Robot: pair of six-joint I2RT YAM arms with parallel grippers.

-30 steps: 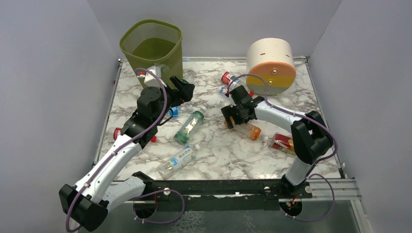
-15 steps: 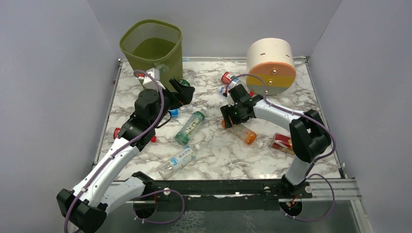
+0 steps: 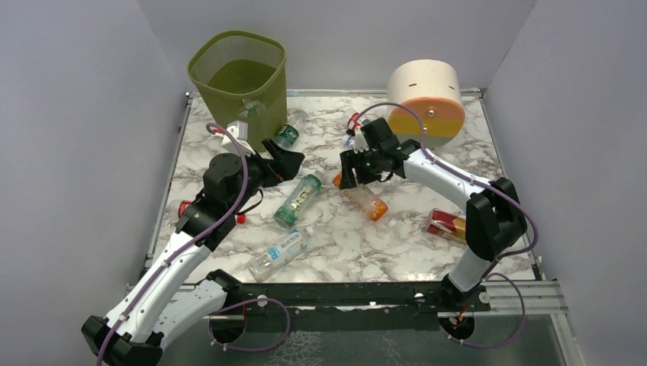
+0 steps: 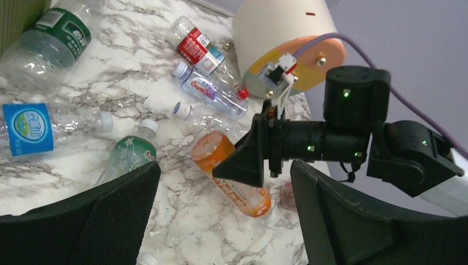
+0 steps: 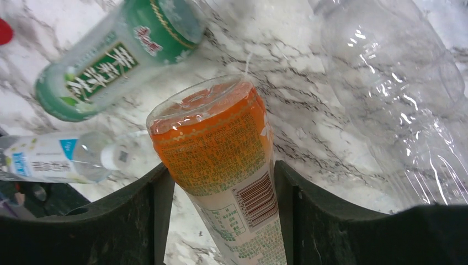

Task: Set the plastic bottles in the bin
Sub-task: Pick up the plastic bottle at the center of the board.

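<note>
My right gripper (image 3: 349, 178) is shut on the orange bottle (image 3: 360, 197), its fingers pressed on both sides of the label (image 5: 221, 149). The bottle's wide end points left, toward the left arm. My left gripper (image 3: 293, 164) stands open and holds nothing; it faces the orange bottle (image 4: 243, 193) from a short way off. The olive-green mesh bin (image 3: 271, 107) stands at the back left, just behind the left gripper. More plastic bottles lie on the marble: a green-label one (image 3: 299, 200), a blue-and-white one (image 3: 281, 252) and a green-banded one (image 3: 288, 134) beside the bin.
A cream cylinder with orange, yellow and grey bands (image 3: 425, 103) lies at the back right, with red-label bottles (image 3: 354, 122) beside it. A red bottle (image 3: 444, 223) lies near the right arm. A red-capped bottle (image 3: 183, 207) lies by the left edge. Grey walls enclose the table.
The right gripper closed on the orange bottle and carried it left and toward the back. The left gripper opened wider and drew back from beside the bin toward the middle.
</note>
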